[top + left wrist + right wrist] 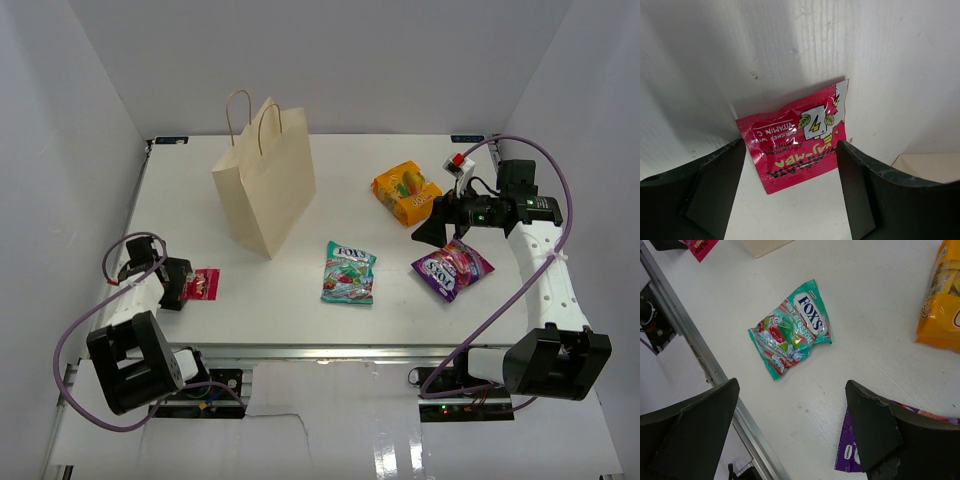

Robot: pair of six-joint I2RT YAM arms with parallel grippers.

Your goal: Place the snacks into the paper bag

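From above, the paper bag (265, 185) stands upright at the far left of the desk (300, 310), and all four snacks lie outside it. The red sachet (205, 284) is nearer than the bag and to its left, the teal packet (349, 272) nearer and to its right, and the purple packet (453, 268) and orange pack (407, 191) further right. The count is one bag, four snacks and two arms. In the left wrist view, the left gripper (790, 152) is spread with a finger either side of the sachet (797, 135), which lies flat. The likely step is picking it up: sink until the fingertips meet the desk, close squarely across it, then lift above the bag's handles before letting go. In the right wrist view, the right gripper (792, 405) is also spread and holds nothing, hanging over bare desk between the teal packet (790, 327) and the purple one (850, 450).
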